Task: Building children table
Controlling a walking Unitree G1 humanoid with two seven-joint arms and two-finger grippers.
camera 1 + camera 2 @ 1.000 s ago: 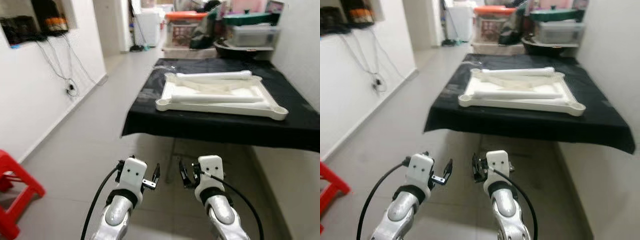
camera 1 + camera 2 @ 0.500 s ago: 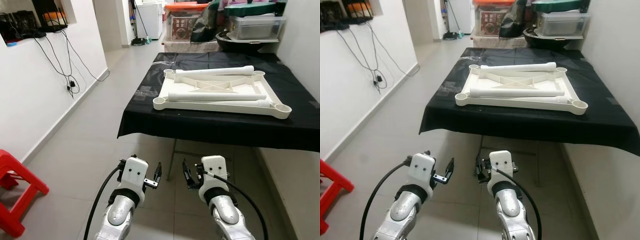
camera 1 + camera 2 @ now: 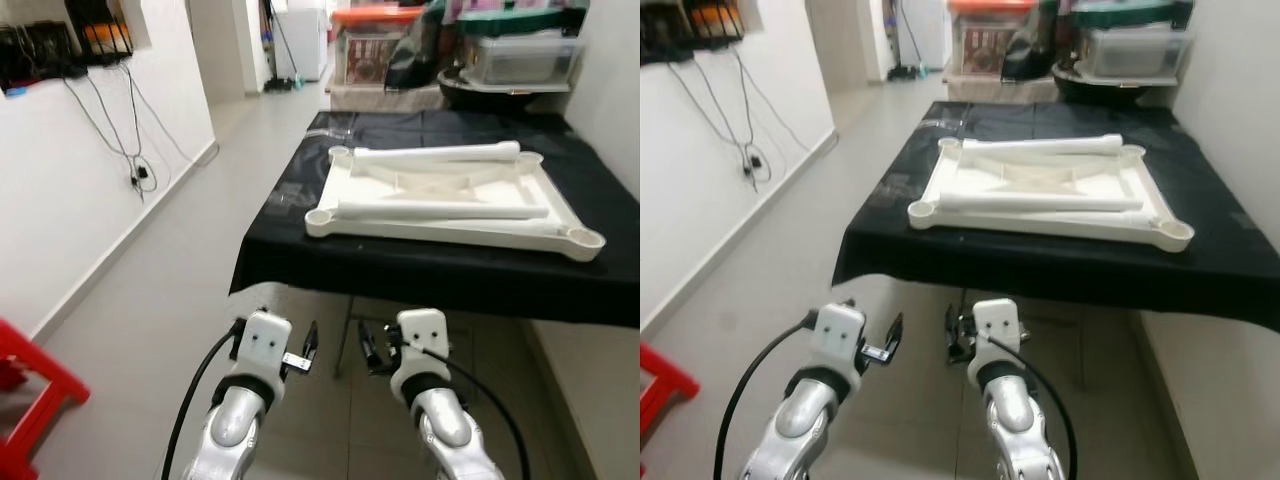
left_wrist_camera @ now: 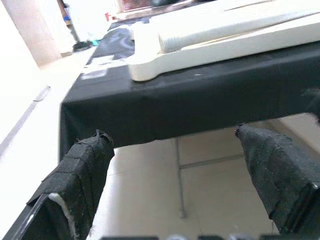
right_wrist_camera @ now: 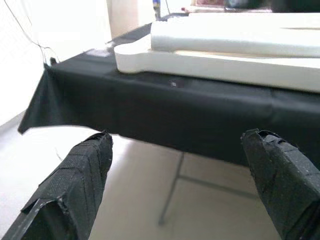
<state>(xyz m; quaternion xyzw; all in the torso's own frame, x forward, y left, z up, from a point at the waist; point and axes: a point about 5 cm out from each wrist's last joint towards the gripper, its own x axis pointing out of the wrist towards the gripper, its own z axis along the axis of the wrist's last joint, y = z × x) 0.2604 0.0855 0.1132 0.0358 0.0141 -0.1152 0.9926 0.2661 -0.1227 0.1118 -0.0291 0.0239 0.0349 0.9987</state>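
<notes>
A cream plastic children's tabletop [image 3: 520, 230] lies upside down on a table draped in black cloth [image 3: 430, 265]. Two cream table legs rest on it: one [image 3: 440, 152] along its far edge, one [image 3: 445, 210] across its near half. My left gripper [image 3: 308, 345] and right gripper [image 3: 367, 347] are held in front of the table, slightly above the height of its top, both open and empty. The wrist views look across at the cloth edge [image 4: 200, 95] and the tabletop's near corner [image 5: 132, 55].
A white wall [image 3: 70, 210] with hanging cables runs along the left. A red plastic stool [image 3: 35, 395] stands at the lower left on the tiled floor [image 3: 170, 290]. Storage boxes [image 3: 520, 60] are piled behind the table. A wall closes the right side.
The whole picture has shifted and the table looks nearer and larger, so the camera has moved forward. Both grippers keep the same pose, open.
</notes>
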